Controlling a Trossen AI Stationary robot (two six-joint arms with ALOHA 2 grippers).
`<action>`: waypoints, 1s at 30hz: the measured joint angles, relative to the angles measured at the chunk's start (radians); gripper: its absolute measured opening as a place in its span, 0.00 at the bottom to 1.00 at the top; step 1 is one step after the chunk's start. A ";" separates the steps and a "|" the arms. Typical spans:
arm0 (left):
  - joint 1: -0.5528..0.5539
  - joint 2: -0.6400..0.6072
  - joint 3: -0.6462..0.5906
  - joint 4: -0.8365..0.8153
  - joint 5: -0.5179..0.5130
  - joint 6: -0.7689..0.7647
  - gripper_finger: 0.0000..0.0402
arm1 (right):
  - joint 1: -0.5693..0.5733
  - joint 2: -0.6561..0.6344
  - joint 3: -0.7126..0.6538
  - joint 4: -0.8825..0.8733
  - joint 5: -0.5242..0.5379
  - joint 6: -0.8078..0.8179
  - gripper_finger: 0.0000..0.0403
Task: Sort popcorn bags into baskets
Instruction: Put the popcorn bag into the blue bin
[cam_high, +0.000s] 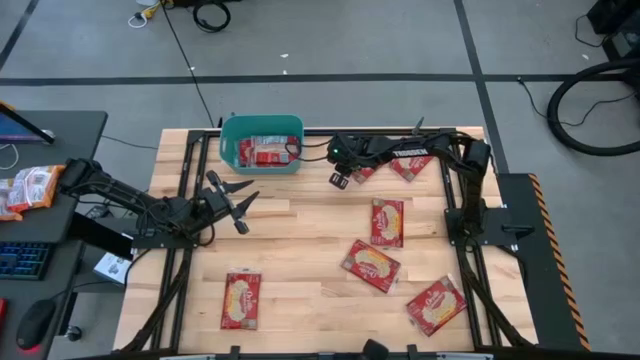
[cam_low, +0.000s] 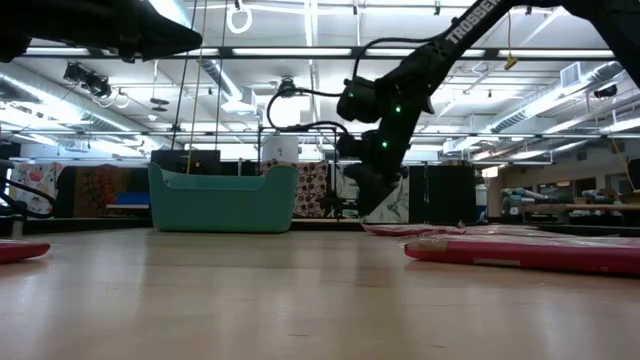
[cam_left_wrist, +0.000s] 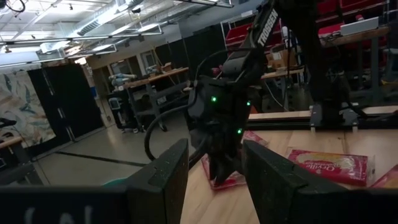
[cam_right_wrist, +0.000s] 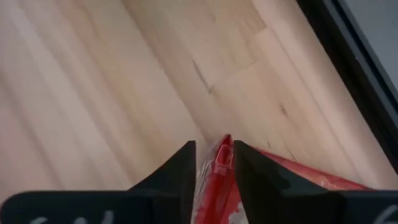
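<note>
Several red popcorn bags lie flat on the wooden table: one near the far edge (cam_high: 410, 164), three on the right half (cam_high: 387, 222) (cam_high: 371, 265) (cam_high: 436, 305) and one near left (cam_high: 240, 300). More bags sit in the teal basket (cam_high: 232, 131) at the far edge. My right gripper (cam_high: 339, 179) is down at the left end of another bag (cam_high: 364, 173), just right of the basket, and is partly open about it. My left gripper (cam_high: 237, 203) hovers open over bare table in front of the basket, touching nothing. My right gripper has the popcorn bag's end edge (cam_right_wrist: 223, 155) loosely between its two fingers, slanting down from above and from the table's right. The rest of the bag (cam_right_wrist: 298, 177) trails back under the gripper and stays low at the table (cam_left_wrist: 231, 180).
A desk left of the table holds orange-and-white packets (cam_high: 28, 188), a keyboard and a mouse. The table's middle and near-centre boards are bare wood. Black frame rails run along the table's sides, and the right arm's base (cam_high: 480, 222) stands at the right edge.
</note>
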 joint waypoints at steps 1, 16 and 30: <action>0.000 0.000 0.000 0.000 0.000 0.000 0.39 | 0.000 0.003 0.000 0.010 0.008 0.004 0.30; 0.001 0.000 0.000 -0.001 0.009 -0.001 0.39 | 0.000 0.003 -0.095 0.159 0.054 0.040 0.36; 0.001 0.000 0.000 -0.001 0.009 0.000 0.39 | 0.002 0.002 -0.172 0.203 0.070 -0.041 0.26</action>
